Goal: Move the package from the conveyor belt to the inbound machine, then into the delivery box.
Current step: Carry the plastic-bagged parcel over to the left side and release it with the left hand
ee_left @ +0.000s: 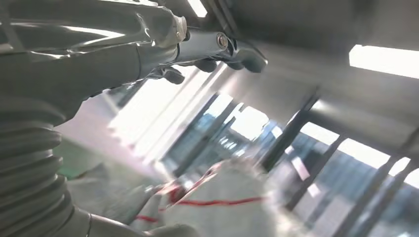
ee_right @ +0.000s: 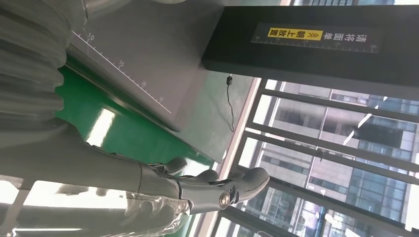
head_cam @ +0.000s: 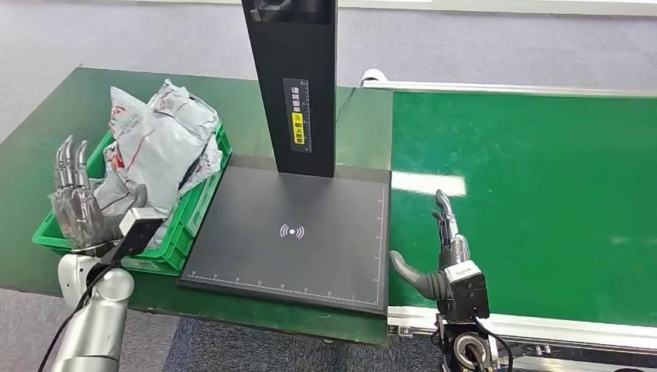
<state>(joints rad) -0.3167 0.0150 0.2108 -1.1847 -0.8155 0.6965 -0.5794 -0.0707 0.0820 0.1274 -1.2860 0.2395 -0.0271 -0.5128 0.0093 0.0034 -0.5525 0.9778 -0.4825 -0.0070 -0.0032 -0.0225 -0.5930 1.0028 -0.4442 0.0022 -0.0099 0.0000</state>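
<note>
Head view: conveyor belt fills right half of frame, green surface bare where visible, no package on it. Inbound machine at centre: black scale plate with dark upright post, plate bare too. Delivery box, green crate at left, heaped with grey packages. Left hand at lower left, raised at the crate's near left corner, fingers straight up and apart, holding nothing. Right hand at lower centre-right, over near edge of belt just beside the plate, fingers extended, thumb out toward plate, empty.

Judgement: looks like a gap between cycles, waiting on next package. To do it well: keep right hand low and spread at belt edge, ready to scoop; lift left hand clear of the heap so nothing snags.

Left wrist view: blurred. Fingers at upper centre, extended, nothing between them. White package with red lines at lower centre, close below the hand; closeness not readable from head view.

Right wrist view: fingers at lower centre, stretched out, empty, above green belt. Shows post's yellow label at upper right and ruler marks on plate edge, sharper than head view.
</note>
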